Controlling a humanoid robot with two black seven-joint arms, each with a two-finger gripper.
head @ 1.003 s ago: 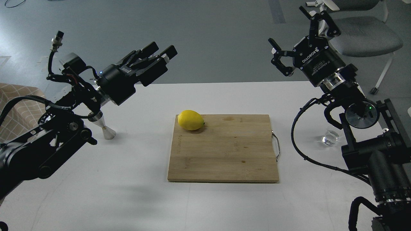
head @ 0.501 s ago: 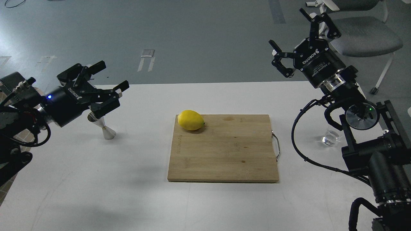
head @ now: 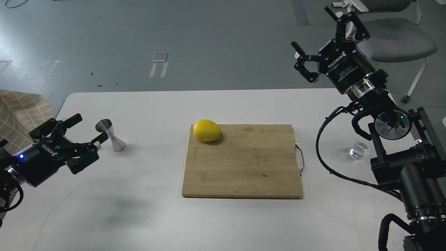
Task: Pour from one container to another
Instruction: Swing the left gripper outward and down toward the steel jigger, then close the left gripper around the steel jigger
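Observation:
The steel hourglass jigger [head: 110, 135] stands upright on the white table at the left. My left gripper [head: 87, 128] hangs to the left of it, well above the table, open, with nothing between its fingers and not touching the jigger. The small clear glass cup [head: 359, 149] sits on the table at the right, partly hidden behind my right arm. High above the table's far right edge, my right gripper [head: 315, 38] is open and empty.
A wooden cutting board [head: 244, 162] with a metal handle lies mid-table, and a yellow lemon [head: 207, 130] rests on its far left corner. A grey chair [head: 397, 42] stands behind the right arm. Checked fabric [head: 21, 111] shows at the left edge.
My left arm has swung down and to the left, from high above the table to a lower place left of the jigger, and its gripper has gone from nearly closed to open. The right arm barely moved.

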